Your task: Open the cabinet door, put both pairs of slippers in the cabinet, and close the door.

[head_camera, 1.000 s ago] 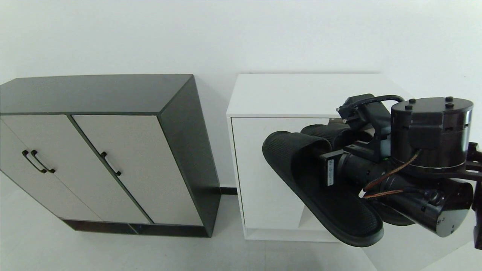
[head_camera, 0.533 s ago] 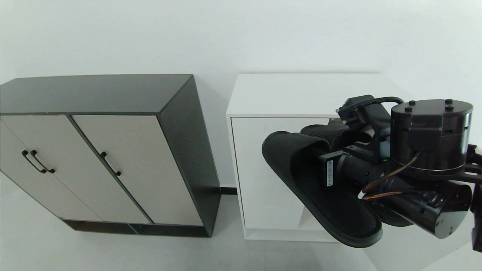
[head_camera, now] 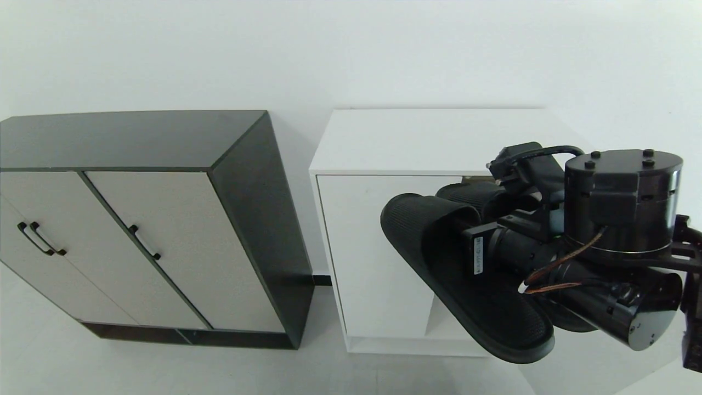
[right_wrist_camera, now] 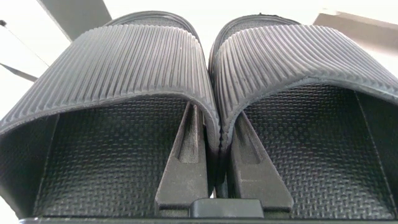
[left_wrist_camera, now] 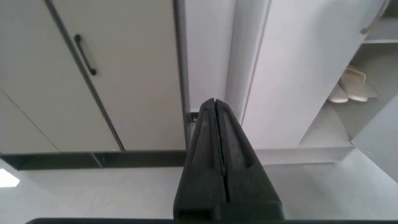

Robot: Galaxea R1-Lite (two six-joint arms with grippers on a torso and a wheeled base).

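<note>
My right gripper point(right_wrist_camera: 216, 116) is shut on a pair of black ribbed slippers point(head_camera: 466, 296), one finger inside each slipper, pinching the two inner strap walls together. I hold the pair in the air, toes forward, in front of the white cabinet point(head_camera: 439, 137). The cabinet's right part stands open, and a pair of white slippers point(left_wrist_camera: 348, 86) lies on a shelf inside. My left gripper point(left_wrist_camera: 216, 124) is shut with nothing in it, low in front of the gap between the two cabinets.
A dark cabinet point(head_camera: 137, 137) with grey doors and black handles point(head_camera: 145, 242) stands to the left of the white one, doors closed. Both cabinets stand against a white wall. Pale floor point(head_camera: 164, 367) lies in front of them.
The whole head picture has slid left and slightly down, so the camera has moved. My right gripper keeps the same hold on the black slippers.
</note>
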